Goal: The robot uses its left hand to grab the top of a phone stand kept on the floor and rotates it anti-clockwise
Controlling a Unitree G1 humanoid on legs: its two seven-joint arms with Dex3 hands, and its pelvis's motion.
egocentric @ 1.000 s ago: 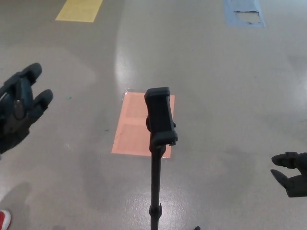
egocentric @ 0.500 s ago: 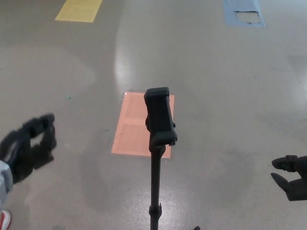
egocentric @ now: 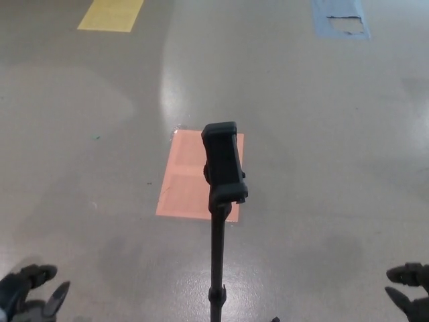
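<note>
My left hand (egocentric: 30, 298) sits low at the bottom-left corner of view, fingers spread, holding nothing. Phone stand (egocentric: 221, 168) stands upright on the floor (egocentric: 100, 100) mid-view, its clamp head over the right side of the orange patch (egocentric: 184, 178), clear of both hands. Any grab should close squarely on that clamp top, turning about the pole without tipping it. Right hand (egocentric: 409, 295) low at the right edge, fingers parted, empty.

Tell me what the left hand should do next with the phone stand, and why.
Hard to say: the left hand hangs low, fingers apart, far from the phone stand, which stands upright and unheld. That fits before a grab or after a release alike, so I'd bid no move.
</note>
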